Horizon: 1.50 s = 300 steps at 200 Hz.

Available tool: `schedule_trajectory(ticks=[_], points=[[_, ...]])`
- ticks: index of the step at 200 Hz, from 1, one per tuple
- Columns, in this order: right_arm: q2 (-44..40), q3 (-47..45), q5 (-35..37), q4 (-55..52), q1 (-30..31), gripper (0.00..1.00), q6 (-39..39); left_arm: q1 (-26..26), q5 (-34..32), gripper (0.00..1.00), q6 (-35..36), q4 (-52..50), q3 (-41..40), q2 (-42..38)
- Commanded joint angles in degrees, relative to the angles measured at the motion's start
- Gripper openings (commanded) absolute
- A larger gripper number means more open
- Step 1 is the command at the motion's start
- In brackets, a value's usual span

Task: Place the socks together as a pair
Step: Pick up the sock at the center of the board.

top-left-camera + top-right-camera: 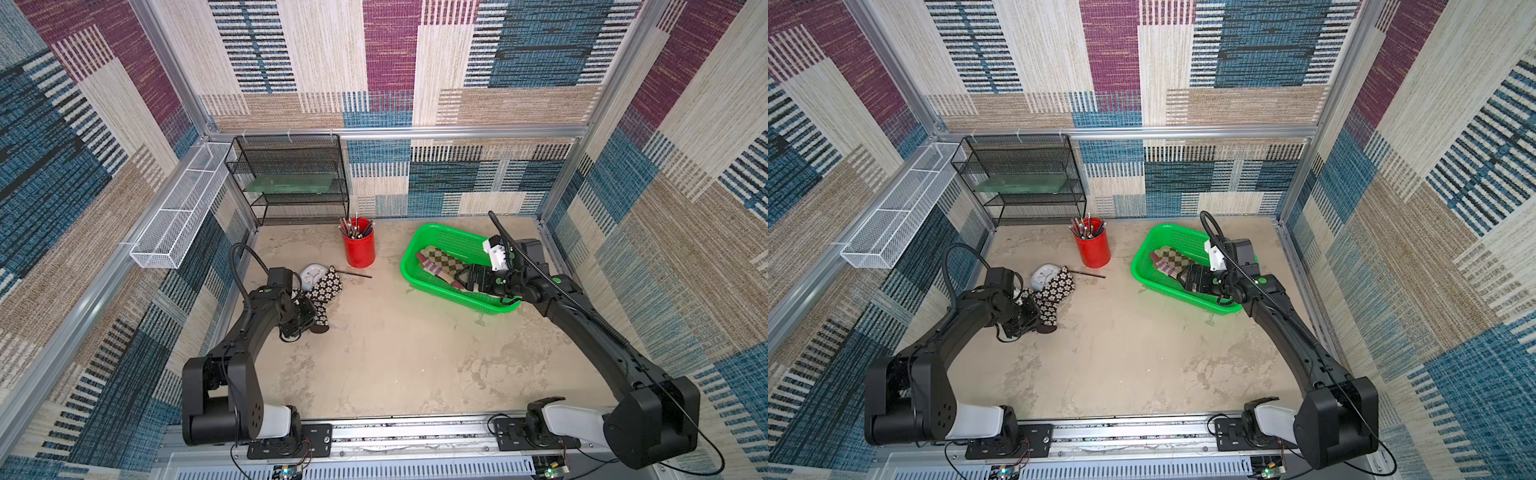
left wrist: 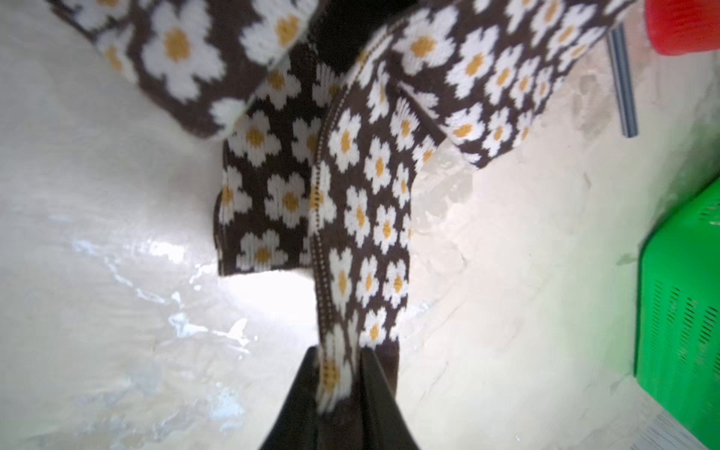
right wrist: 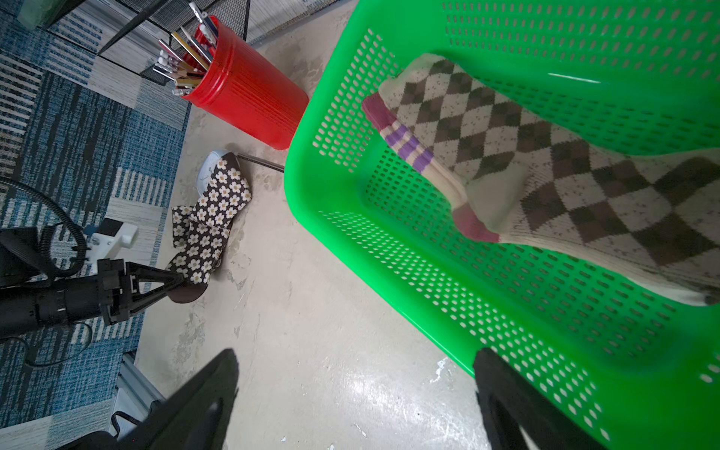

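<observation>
You have your left gripper at the flowered sock's toe end beside the white clock, and your right gripper above the green basket holding an argyle sock.

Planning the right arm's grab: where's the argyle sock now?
In a top view the argyle sock lies in the green basket on the robot's right side, over the purple-striped sock, by the open right gripper.
</observation>
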Motion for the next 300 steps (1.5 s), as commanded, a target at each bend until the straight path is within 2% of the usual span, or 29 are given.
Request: schedule_trajectory(ticks=[1,54,77,108,169,190,215,251,282,292,300], points=[[0.64,0.45,-0.61,2.72,0.19,0.96,0.53,0.03,2.22,0.16,1.04,-5.48,-0.21,-4.36],[4.04,4.11,-1.14,1.63,1.32,0.96,-0.56,-0.46,4.65,0.11,-0.42,-15.18,8.89,-14.08],[4.75,4.66,-1.91,1.65,1.67,0.96,-0.74,-2.25,9.28,0.09,-6.15,-15.45,10.21,-17.06],[5.79,4.83,-4.47,2.21,2.79,0.96,-0.91,-12.53,9.28,0.09,-17.71,-9.48,6.51,-19.93],[5.37,2.91,-5.00,0.54,4.47,0.96,-2.74,-33.07,-3.79,0.08,-40.75,11.54,-5.68,-23.47],[4.79,2.24,-4.02,-1.08,4.42,0.96,-3.57,-41.15,-8.79,0.08,-46.01,20.57,-8.79,-19.84],[3.35,0.87,-3.65,-1.85,3.45,0.96,-4.26,-49.16,-12.82,0.08,-48.09,28.81,-8.70,-12.05],[1.42,-0.55,-4.17,-3.46,-0.14,0.96,-5.52,-55.29,-17.09,0.09,-46.91,32.02,-3.91,-4.19],[0.04,-2.56,-7.35,-4.65,-2.49,0.96,-7.00,-58.26,-15.34,0.10,-50.26,39.83,-4.54,2.12],[-0.30,-3.26,-8.05,-4.99,-2.69,0.96,-7.33,-58.76,-13.98,0.16,-49.46,40.61,-3.49,4.14],[-0.94,-4.12,-8.43,-4.98,-2.69,0.96,-7.51,-58.83,-12.61,0.30,-48.53,41.26,-2.62,5.21]])
